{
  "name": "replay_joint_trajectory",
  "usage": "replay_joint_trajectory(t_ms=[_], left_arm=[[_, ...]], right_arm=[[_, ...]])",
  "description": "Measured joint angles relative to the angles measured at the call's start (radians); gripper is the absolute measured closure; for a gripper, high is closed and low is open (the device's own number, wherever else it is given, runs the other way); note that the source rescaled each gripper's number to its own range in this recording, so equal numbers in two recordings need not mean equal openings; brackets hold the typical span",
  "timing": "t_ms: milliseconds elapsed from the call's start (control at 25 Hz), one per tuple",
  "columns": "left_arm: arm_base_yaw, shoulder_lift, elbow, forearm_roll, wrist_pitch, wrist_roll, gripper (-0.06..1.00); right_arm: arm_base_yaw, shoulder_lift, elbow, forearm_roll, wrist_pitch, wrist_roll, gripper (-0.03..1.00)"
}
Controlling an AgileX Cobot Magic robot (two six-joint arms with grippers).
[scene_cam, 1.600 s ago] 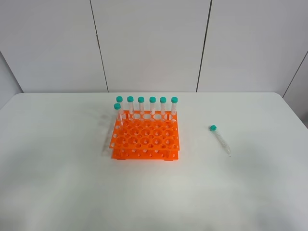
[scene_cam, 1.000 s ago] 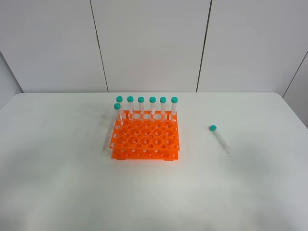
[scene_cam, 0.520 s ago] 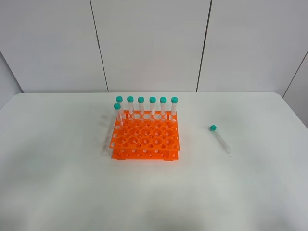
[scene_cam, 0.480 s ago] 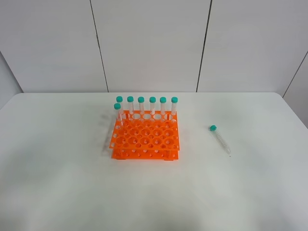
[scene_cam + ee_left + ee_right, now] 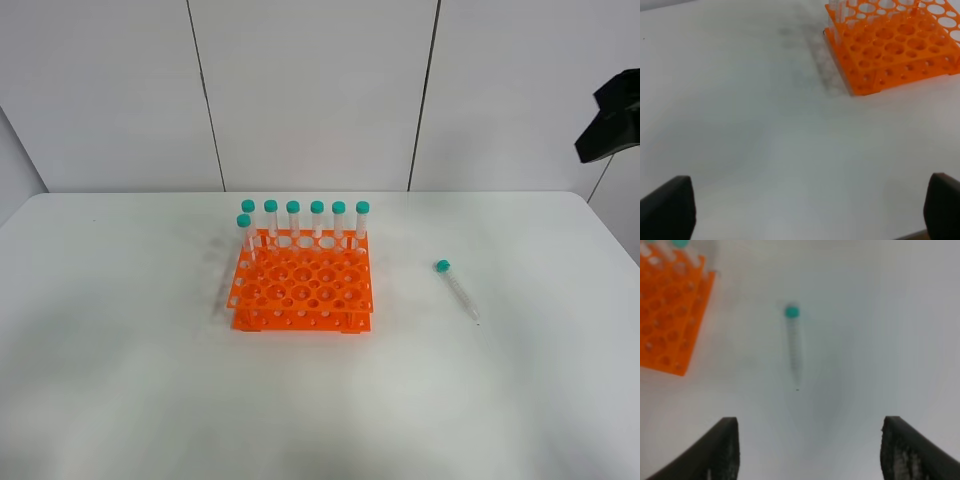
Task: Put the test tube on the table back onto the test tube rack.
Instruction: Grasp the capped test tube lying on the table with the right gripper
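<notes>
Tube (image 5: 457, 290) on table (image 5: 150, 400); R gripper (image 5: 810, 426) prob. spread

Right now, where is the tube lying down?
In the high view, the test tube lies on the table, right of the test tube rack, not touching it.

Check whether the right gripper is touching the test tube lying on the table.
Apart. The right wrist view shows bare table between the open right gripper and the test tube, which lies well ahead of it.

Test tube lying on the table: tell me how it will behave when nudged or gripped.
The test tube lies flat and is round, so it will probably roll if nudged. Its clear, empty-looking body suggests light, stiff, perhaps slippery.
</notes>
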Motion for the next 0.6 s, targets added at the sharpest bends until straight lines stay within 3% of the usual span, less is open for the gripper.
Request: replay_joint_trajectory(t_ms=[440, 600], left_arm=[[0.000, 0.000, 0.000, 0.000, 0.000, 0.000, -0.06], [0.000, 0.000, 0.000, 0.000, 0.000, 0.000, -0.06]], right_arm=[[0.000, 0.349, -0.007, 0.017, -0.169, -0.046, 0.03], [0.016, 0.449, -0.007, 0.019, -0.189, -0.084, 0.03]])
